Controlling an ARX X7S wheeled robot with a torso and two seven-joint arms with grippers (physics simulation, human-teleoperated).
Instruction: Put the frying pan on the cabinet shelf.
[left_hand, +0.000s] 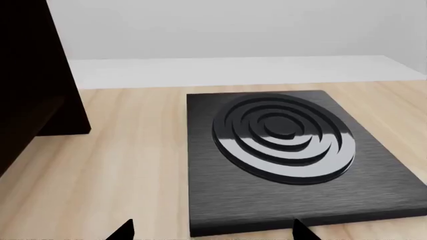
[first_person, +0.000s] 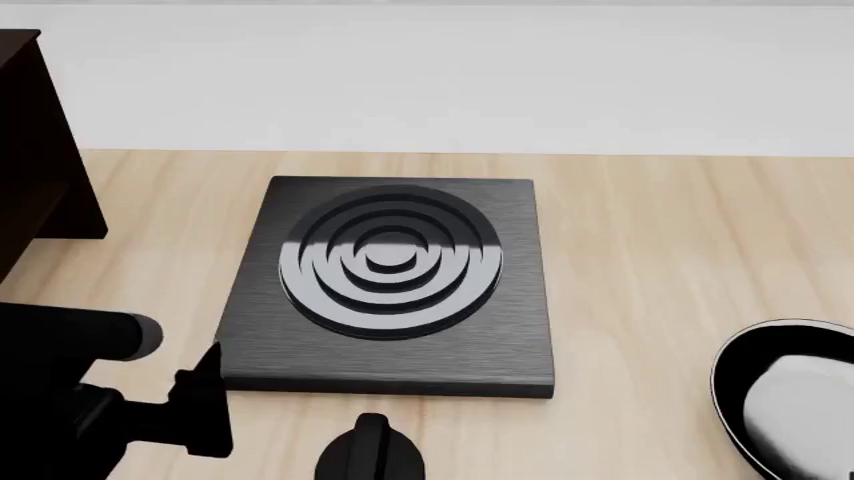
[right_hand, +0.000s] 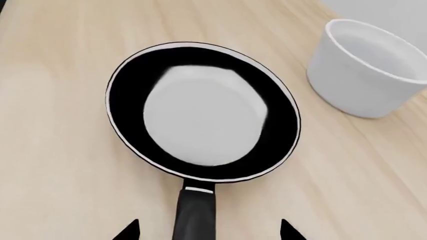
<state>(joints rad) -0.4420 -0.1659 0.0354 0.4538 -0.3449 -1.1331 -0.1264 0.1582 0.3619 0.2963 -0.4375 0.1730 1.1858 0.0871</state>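
Note:
The frying pan (right_hand: 203, 112) lies flat on the wooden table, black with a pale-grey inner base; in the head view it shows at the lower right edge (first_person: 787, 410). Its black handle (right_hand: 195, 212) runs between the fingers of my right gripper (right_hand: 208, 231), which is open and not touching it. The right gripper does not show in the head view. The dark cabinet shelf (left_hand: 33, 75) stands at the table's far left (first_person: 34, 140). My left gripper (left_hand: 213, 231) is open and empty, hovering just before the burner plate's near edge (first_person: 287, 425).
A square black burner plate (first_person: 394, 265) with concentric rings sits mid-table, between cabinet and pan (left_hand: 287, 135). A white bowl (right_hand: 367, 67) stands close beside the pan's rim. A pale wall runs behind the table.

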